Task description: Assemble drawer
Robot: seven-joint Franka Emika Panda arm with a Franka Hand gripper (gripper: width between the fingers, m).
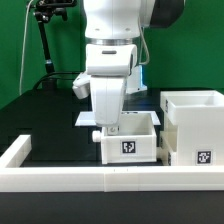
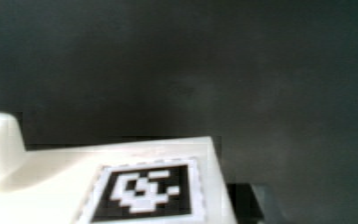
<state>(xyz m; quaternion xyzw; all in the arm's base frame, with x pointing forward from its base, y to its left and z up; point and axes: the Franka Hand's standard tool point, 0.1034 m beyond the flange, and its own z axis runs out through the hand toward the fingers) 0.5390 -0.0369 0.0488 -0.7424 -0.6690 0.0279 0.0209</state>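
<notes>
Lower left of the exterior view: the low white border wall (image 1: 60, 170) runs along the bottom of the frame and turns back up the left edge, fencing in the black table (image 1: 45, 115). Above it, at the upper left, a dark stand (image 1: 45, 45) rises in front of the green backdrop.

Centre of the frame: my arm comes straight down from the top, and my claw (image 1: 108, 128) dips into the small open-topped tray (image 1: 130, 140), at the middle of that tray's left wall. My fingers are hidden behind my own white housing and the tray's rim; they are nearly closed, but I cannot tell whether they grip the wall. The tray sits just behind the border wall, tag facing the camera, its long axis running across the frame. A flat white edge shows behind my claw; I cannot say what it belongs to.

Right of the frame: the tall boxy housing (image 1: 195, 125) stands just beside the tray, open at the top, with a tag low on its front.

My wrist view shows only a tagged white surface (image 2: 149, 185) close under me and bare dark table beyond.

As I judge it, the coming move turns on one line: the housing lies directly toward the exterior view's right of the tray, so the tray must travel that way.
</notes>
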